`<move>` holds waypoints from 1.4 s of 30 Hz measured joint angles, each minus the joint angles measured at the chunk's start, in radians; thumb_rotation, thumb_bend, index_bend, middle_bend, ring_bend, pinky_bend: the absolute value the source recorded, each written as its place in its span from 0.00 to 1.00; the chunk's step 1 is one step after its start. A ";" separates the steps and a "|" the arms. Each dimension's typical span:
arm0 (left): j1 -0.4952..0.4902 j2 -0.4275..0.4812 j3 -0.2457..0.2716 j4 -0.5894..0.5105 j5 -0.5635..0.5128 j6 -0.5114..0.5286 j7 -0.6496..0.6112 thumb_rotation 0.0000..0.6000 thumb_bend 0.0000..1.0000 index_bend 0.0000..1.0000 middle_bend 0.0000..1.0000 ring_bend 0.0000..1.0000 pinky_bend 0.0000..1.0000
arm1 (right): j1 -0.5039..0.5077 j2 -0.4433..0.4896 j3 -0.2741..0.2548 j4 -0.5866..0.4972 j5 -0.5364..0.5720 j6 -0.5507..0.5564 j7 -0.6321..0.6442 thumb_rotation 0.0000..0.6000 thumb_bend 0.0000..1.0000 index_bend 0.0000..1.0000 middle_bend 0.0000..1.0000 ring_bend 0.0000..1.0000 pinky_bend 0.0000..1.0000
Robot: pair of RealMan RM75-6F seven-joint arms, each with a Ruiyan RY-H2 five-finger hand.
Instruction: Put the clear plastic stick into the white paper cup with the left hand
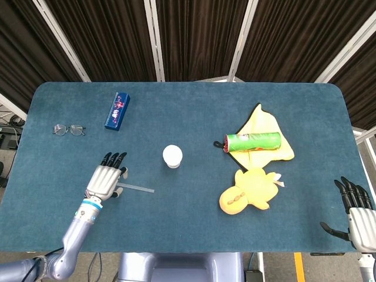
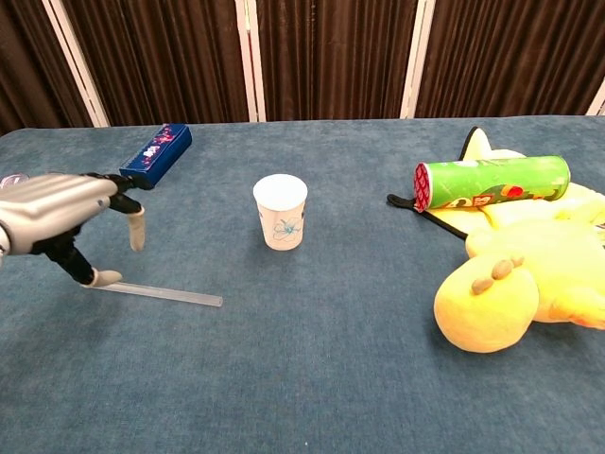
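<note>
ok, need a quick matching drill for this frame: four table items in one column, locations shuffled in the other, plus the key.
Items:
1. white paper cup
2. clear plastic stick
3. blue rectangular box
4. wire-rimmed glasses

Places:
A. far left edge of the table
B. upright at table centre
C. far side, left of centre
D. flat, one end under the left robot hand

Pairs: 1-B, 2-D, 3-C, 4-A
</note>
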 measured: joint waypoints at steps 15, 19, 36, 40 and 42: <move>-0.043 -0.086 0.025 0.103 -0.076 0.007 0.036 1.00 0.34 0.48 0.00 0.00 0.00 | 0.001 0.001 0.000 0.001 0.000 -0.002 0.002 1.00 0.08 0.00 0.00 0.00 0.00; -0.047 -0.089 0.030 0.116 -0.084 0.007 0.027 1.00 0.34 0.48 0.00 0.00 0.00 | 0.001 0.001 0.000 0.000 0.000 -0.002 0.001 1.00 0.08 0.00 0.00 0.00 0.00; -0.055 -0.121 0.039 0.181 -0.102 0.005 -0.023 1.00 0.35 0.51 0.00 0.00 0.00 | 0.001 0.000 0.000 0.000 0.001 0.000 -0.002 1.00 0.08 0.00 0.00 0.00 0.00; -0.056 -0.130 0.039 0.190 -0.095 0.007 -0.039 1.00 0.35 0.51 0.00 0.00 0.00 | 0.001 0.000 0.000 0.000 0.001 -0.001 -0.002 1.00 0.08 0.00 0.00 0.00 0.00; -0.058 -0.135 0.039 0.191 -0.093 0.006 -0.046 1.00 0.35 0.51 0.00 0.00 0.00 | 0.001 0.000 0.000 0.000 0.001 -0.001 -0.001 1.00 0.08 0.00 0.00 0.00 0.00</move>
